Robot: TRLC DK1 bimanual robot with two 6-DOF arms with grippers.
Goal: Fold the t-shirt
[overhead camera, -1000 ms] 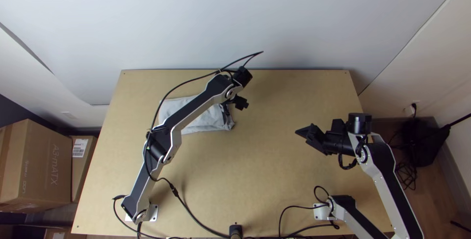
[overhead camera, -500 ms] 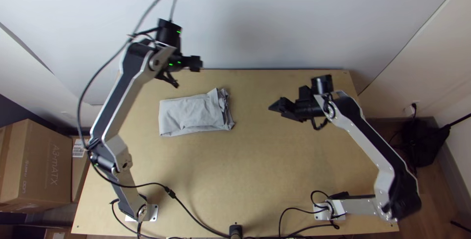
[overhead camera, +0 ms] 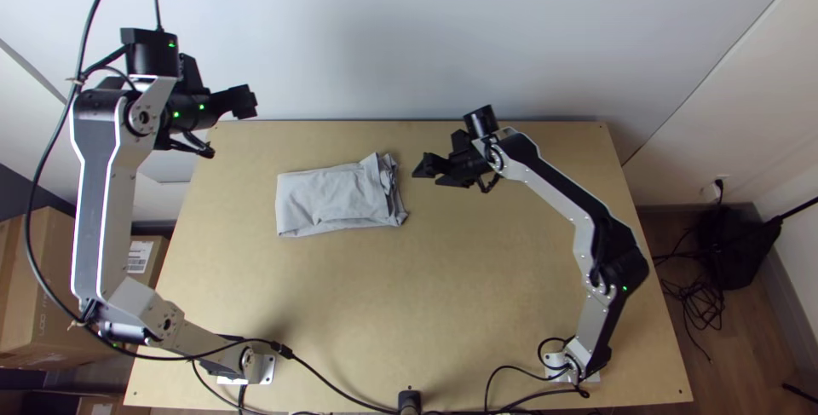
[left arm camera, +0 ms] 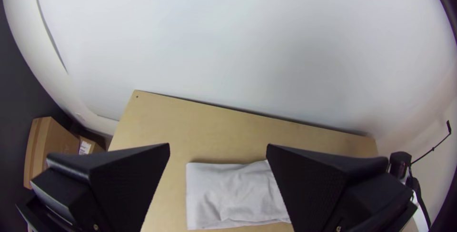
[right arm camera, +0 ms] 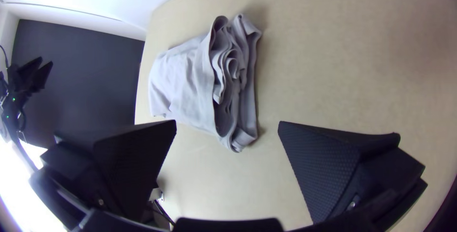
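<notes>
The light grey t-shirt (overhead camera: 334, 197) lies folded into a flat rectangle on the table's far left part, its loose layered edges facing right. My left gripper (overhead camera: 228, 129) is raised beyond the table's far left corner, apart from the cloth; in the left wrist view the left gripper (left arm camera: 218, 148) stands open above the cloth (left arm camera: 233, 195). My right gripper (overhead camera: 426, 173) hangs just right of the layered end. Seen from its own wrist, the right gripper (right arm camera: 227, 123) is open with nothing between its fingers, and the stacked folds of the shirt (right arm camera: 233, 79) are in front of it.
The wooden table (overhead camera: 477, 296) stretches bare to the right of and nearer than the cloth. Cables (overhead camera: 332, 385) run along its near edge. A pale wall (overhead camera: 477, 31) rises behind the far edge. Cardboard boxes (overhead camera: 51, 304) stand on the floor at the left.
My left arm has lifted away from over the shirt and swung far to the left, uncovering it. My right gripper has moved left and farther up the table toward the shirt's layered end.
</notes>
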